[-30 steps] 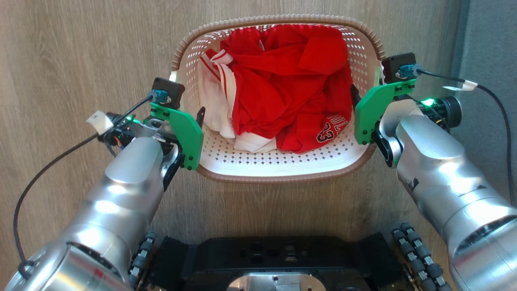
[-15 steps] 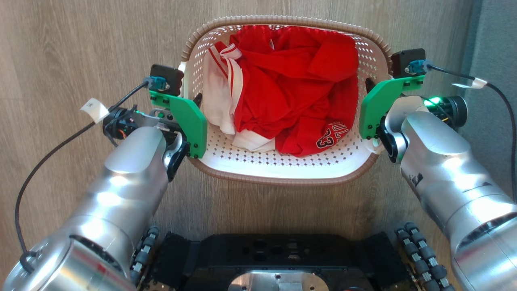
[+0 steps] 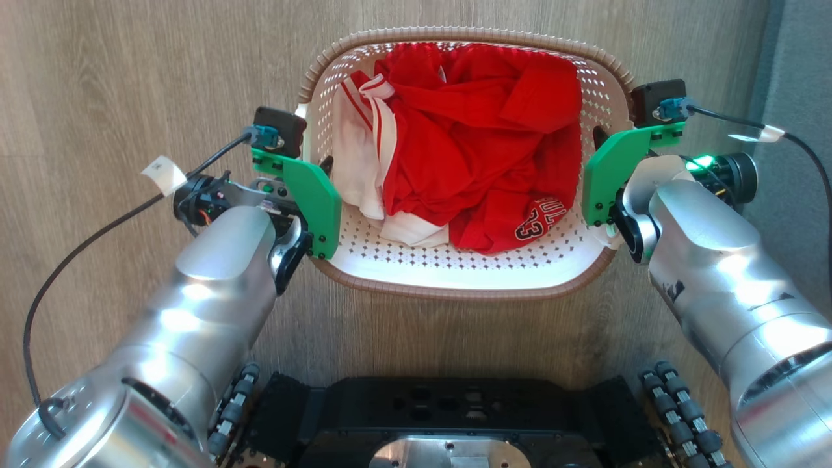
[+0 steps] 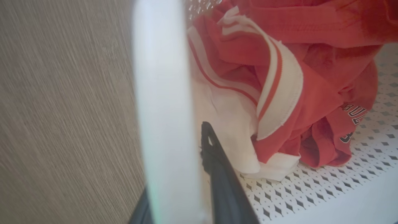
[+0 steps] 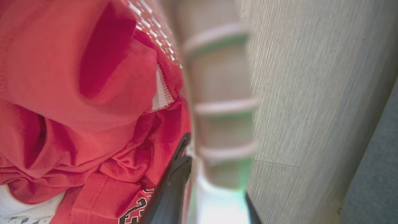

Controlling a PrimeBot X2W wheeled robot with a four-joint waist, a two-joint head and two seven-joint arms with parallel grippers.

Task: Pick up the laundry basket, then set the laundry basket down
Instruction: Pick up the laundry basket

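The laundry basket [image 3: 455,290], cream-white and perforated with a brown woven-look rim, sits between my two arms in the head view, holding red and white clothes [image 3: 481,143]. My left gripper [image 3: 314,170] is shut on the basket's left side, one dark finger inside the wall. In the left wrist view the white basket edge [image 4: 161,93] runs between the two fingers of the left gripper [image 4: 178,189]. My right gripper [image 3: 603,142] is shut on the right side. There the right gripper [image 5: 214,199] straddles the blurred rim [image 5: 224,84], one finger against red cloth.
Wood-grain floor [image 3: 130,78] lies all around the basket. A grey strip [image 3: 803,71] runs down the far right. My black wheeled base [image 3: 448,416] sits just below the basket. Black cables [image 3: 97,234] trail off both wrists.
The basket and both grippers have shifted to the right in the head view, and the grippers have closed on the basket. My base has also slid slightly in the picture, so the camera moved too.
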